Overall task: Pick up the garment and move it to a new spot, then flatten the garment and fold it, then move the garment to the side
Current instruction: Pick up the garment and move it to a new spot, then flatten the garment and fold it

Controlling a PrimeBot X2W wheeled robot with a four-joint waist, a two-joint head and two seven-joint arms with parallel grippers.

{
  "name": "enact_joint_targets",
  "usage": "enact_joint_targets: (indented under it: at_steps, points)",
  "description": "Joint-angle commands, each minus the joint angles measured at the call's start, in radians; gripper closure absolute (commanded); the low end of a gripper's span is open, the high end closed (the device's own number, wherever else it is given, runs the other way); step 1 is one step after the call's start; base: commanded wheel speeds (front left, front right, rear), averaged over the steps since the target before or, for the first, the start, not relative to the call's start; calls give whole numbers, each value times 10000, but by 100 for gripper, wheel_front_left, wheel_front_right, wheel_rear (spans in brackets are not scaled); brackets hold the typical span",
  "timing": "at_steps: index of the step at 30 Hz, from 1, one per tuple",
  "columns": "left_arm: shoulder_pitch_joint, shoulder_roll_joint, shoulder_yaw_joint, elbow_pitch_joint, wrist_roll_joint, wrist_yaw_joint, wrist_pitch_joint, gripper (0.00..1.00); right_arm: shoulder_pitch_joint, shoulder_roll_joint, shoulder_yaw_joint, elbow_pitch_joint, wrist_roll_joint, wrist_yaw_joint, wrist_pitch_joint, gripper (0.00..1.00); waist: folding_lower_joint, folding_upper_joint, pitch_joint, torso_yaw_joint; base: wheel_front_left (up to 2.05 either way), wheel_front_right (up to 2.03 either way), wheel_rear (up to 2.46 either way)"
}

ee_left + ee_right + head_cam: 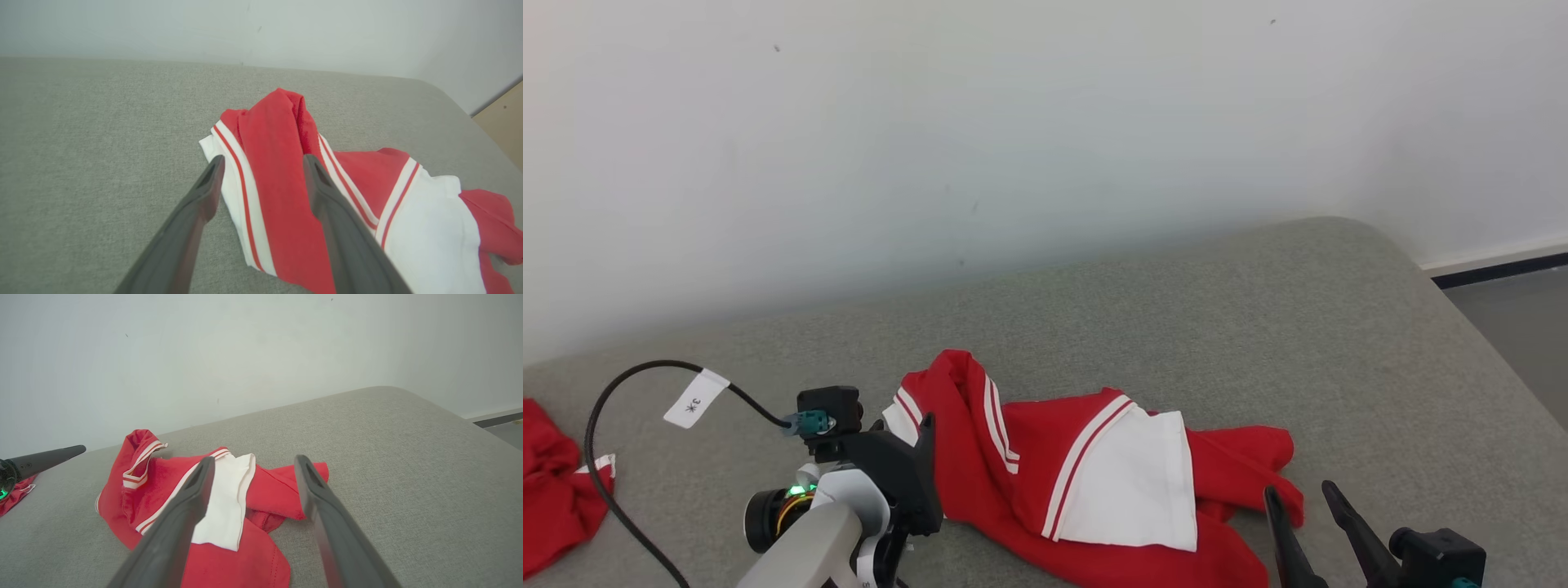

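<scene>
The garment (1111,482), red with white panels and red-and-white stripes, lies crumpled on the grey padded surface (1258,327). My left gripper (915,441) is at its left end. In the left wrist view the left gripper (261,163) is open, its fingers (204,196) standing apart on either side of a raised red ridge of the garment (278,212) without pinching it. My right gripper (1298,490) is open at the lower right, just off the garment's right end. In the right wrist view the right gripper (254,459) holds nothing, with the garment (163,477) spread before it.
A second red cloth (551,482) lies at the far left edge. A black cable with a white tag (694,400) loops over the surface to my left wrist. A pale wall stands behind. The surface rounds off at the right, with floor (1519,327) beyond.
</scene>
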Motion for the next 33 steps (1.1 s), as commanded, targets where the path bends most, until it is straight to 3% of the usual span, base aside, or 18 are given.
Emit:
enact_joint_targets:
  at_steps: [1, 11, 17, 23, 33]
  points:
    - [167, 36, -38, 156, 45, -72, -14, 0, 50, -2, -6, -9, -4, 37, -6, 0, -1, 0, -77, 214, 0, 0, 0]
    - [163, -125, -871, 258, 767, -773, -519, 0, 284, -2, -89, 76, 168, 37, -139, 0, -1, 0, -358, 862, 0, 0, 0]
    - [507, -494, -1464, -195, 829, -913, -202, 0, 270, -2, 93, 104, 204, 37, -85, 0, -1, 0, -344, 629, 0, 0, 0]
    - [950, -625, -1678, -333, 512, -604, 318, 0, 154, -2, 133, 15, 35, 37, 25, 0, -1, 0, -89, -108, 0, 0, 0]
    - [1062, -642, -1768, -108, 210, 69, 195, 0, 162, -1, 55, -132, 55, 37, 94, 0, -1, 0, 280, -1092, 0, 0, 0]
